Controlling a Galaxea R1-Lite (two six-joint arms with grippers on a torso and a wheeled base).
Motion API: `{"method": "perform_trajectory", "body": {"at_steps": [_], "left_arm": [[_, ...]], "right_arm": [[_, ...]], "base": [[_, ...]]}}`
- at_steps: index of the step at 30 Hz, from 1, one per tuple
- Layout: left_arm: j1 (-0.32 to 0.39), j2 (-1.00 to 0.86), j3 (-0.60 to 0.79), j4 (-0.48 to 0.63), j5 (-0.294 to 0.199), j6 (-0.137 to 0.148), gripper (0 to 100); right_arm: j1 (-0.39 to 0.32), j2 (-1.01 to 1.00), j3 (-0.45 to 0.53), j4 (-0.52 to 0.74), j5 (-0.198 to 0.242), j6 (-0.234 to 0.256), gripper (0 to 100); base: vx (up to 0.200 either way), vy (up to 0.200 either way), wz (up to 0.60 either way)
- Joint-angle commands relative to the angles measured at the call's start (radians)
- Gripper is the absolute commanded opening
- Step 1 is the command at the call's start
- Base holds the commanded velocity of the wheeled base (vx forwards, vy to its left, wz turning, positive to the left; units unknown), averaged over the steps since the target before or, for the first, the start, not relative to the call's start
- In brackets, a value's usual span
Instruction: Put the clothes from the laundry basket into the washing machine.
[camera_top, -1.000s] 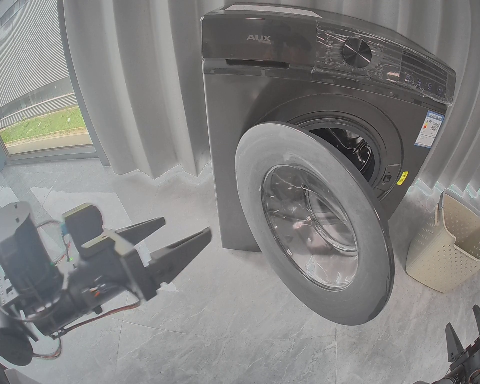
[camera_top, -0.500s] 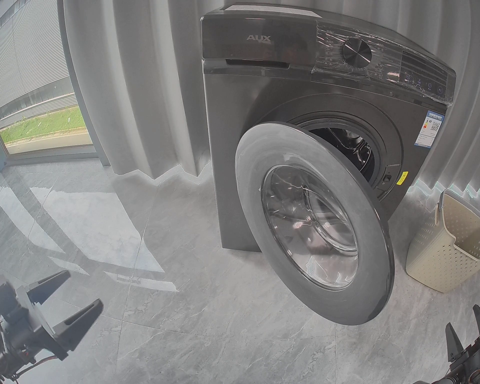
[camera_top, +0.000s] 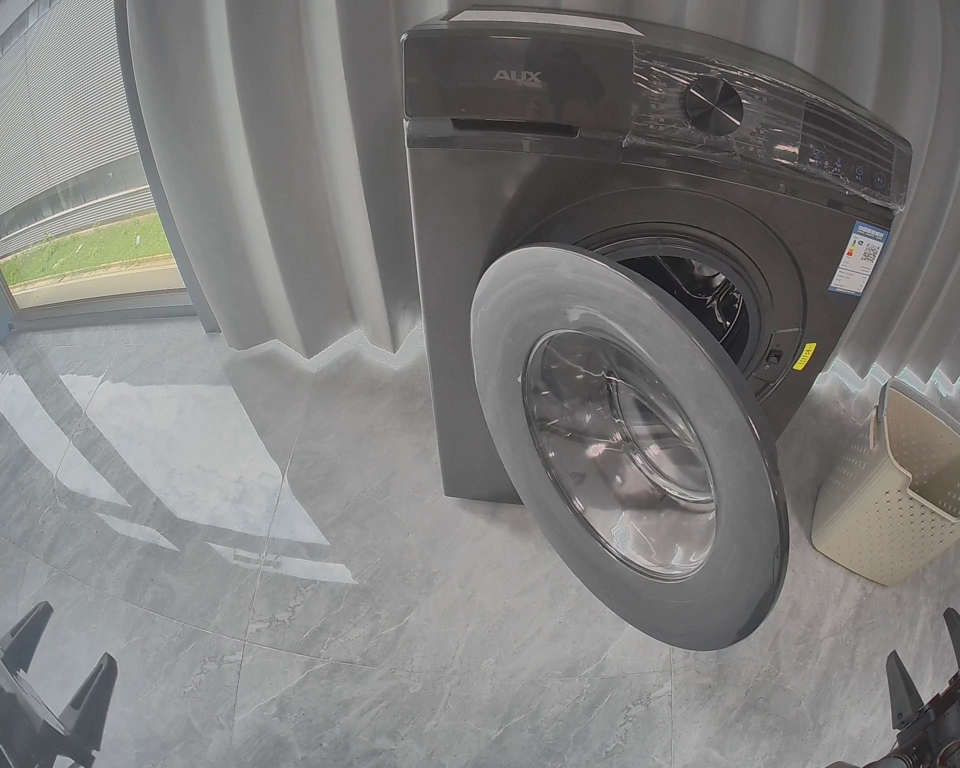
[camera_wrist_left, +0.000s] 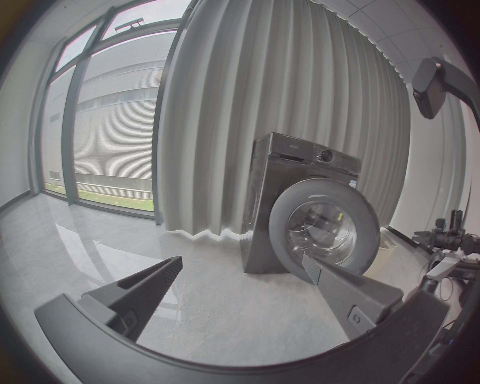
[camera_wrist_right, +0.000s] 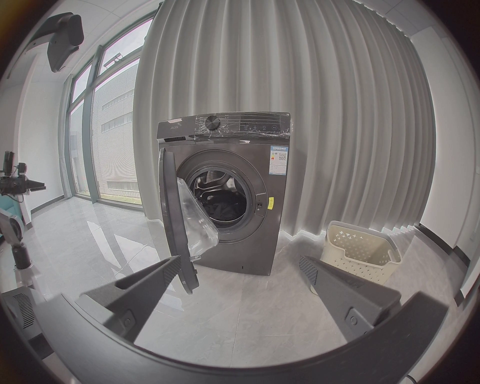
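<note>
Washing machine (camera_top: 480, 300): a dark grey front-loader standing on the pale marbled floor (camera_top: 400, 620), backed by a pleated grey curtain (camera_top: 270, 180). Clear film is wrapped over its control panel and round dial.
Door (camera_top: 545, 300): round, with a broad grey rim and a clear bowl-shaped window. It is swung wide open on the side toward the robot's left.
Clothes (camera_wrist_right: 222, 207): a dark, bunched mass of cloth lying low in the open drum.
Laundry basket (camera_top: 875, 500): cream plastic with perforated walls. It stands upright on the floor near the machine's right side, apart from it and close to the curtain.
Left hand (camera_top: 72, 635): low on the robot's left above the floor, fingers spread wide with nothing between them, well apart from the machine.
Right hand (camera_top: 922, 638): low on the robot's right, fingers spread wide with nothing held, short of the basket.
Window (camera_top: 70, 170): tall glazing left of the curtain, with grass and a building outside.
</note>
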Motion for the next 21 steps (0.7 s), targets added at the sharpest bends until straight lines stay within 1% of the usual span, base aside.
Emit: {"method": "perform_trajectory", "body": {"at_steps": [1, 2, 3, 4, 5, 7, 8, 9, 10, 11, 12, 13, 14, 15, 16, 17, 18, 19, 20, 21], "left_arm": [[0.071, -0.144, 0.034, 0.03, 0.007, 0.016, 100], [0.071, -0.144, 0.037, 0.03, 0.007, 0.016, 100], [0.075, -0.144, 0.065, 0.002, 0.008, 0.032, 100], [0.08, -0.144, 0.091, -0.016, 0.005, 0.039, 100], [0.08, -0.144, 0.112, -0.025, 0.0, 0.041, 100], [0.078, -0.144, 0.115, 0.001, 0.0, 0.036, 100], [0.078, -0.146, 0.115, 0.035, 0.0, 0.038, 100], [0.078, -0.146, 0.115, 0.05, -0.001, 0.041, 100], [0.078, -0.144, 0.115, 0.064, -0.001, 0.044, 100], [0.078, -0.146, 0.115, 0.067, -0.004, 0.039, 100], [0.078, -0.146, 0.115, 0.071, -0.015, 0.038, 100], [0.078, -0.146, 0.115, 0.071, -0.03, 0.039, 100], [0.08, -0.146, 0.115, 0.071, -0.041, 0.042, 100], [0.078, -0.146, 0.115, 0.073, -0.056, 0.042, 100], [0.078, -0.146, 0.115, 0.073, -0.063, 0.038, 100], [0.077, -0.144, 0.115, 0.073, -0.072, 0.033, 100], [0.077, -0.144, 0.115, 0.073, -0.076, 0.03, 100], [0.077, -0.144, 0.115, 0.073, -0.09, 0.013, 100], [0.077, -0.144, 0.115, 0.073, -0.102, -0.021, 100], [0.077, -0.146, 0.115, 0.073, -0.115, -0.054, 100]], "right_arm": [[0.0, -0.015, 0.018, -0.001, 0.005, -0.006, 100], [0.0, -0.016, 0.018, -0.001, 0.005, -0.006, 100], [0.0, -0.015, 0.018, -0.003, 0.007, -0.009, 100], [0.0, -0.015, 0.018, -0.006, 0.007, -0.009, 100], [0.0, -0.016, 0.018, -0.006, 0.007, -0.009, 100], [0.0, -0.016, 0.018, -0.006, 0.008, -0.009, 100], [-0.001, -0.016, 0.004, -0.032, 0.008, 0.007, 100], [-0.003, -0.005, -0.062, -0.087, 0.008, 0.036, 100], [0.0, 0.027, -0.166, -0.142, -0.004, 0.08, 100], [-0.001, 0.07, -0.237, -0.165, -0.009, 0.103, 100], [-0.004, 0.142, -0.326, -0.164, -0.002, 0.105, 100], [-0.003, 0.185, -0.366, -0.15, 0.013, 0.091, 100], [0.0, 0.197, -0.369, -0.136, 0.037, 0.074, 100], [0.0, 0.212, -0.364, -0.096, 0.114, 0.031, 100], [-0.003, 0.234, -0.354, -0.065, 0.177, 0.008, 100], [-0.001, 0.3, -0.334, -0.033, 0.301, -0.013, 100], [0.0, 0.331, -0.329, -0.024, 0.355, -0.012, 100], [0.0, 0.384, -0.321, -0.024, 0.441, -0.001, 100], [0.002, 0.43, -0.32, -0.019, 0.505, 0.025, 100], [0.0, 0.484, -0.321, -0.024, 0.554, 0.071, 100]], "base": [[0.0, 0.0, 0.0], [0.0, 0.0, 0.0], [0.0, 0.0, 0.0], [0.0, 0.0, 0.0], [0.0, 0.0, 0.0], [0.0, 0.0, 0.0], [0.0, 0.0, 0.0], [0.0, 0.0, 0.0], [0.0, 0.0, 0.0], [0.0, 0.0, 0.0], [0.0, 0.0, 0.0], [0.0, 0.0, 0.0], [0.0, 0.0, 0.0], [0.0, 0.0, 0.0], [0.0, 0.0, 0.0], [0.0, 0.0, 0.0], [0.0, 0.0, 0.0], [0.0, 0.0, 0.0], [0.0, 0.0, 0.0], [0.0, 0.0, 0.0]]}}
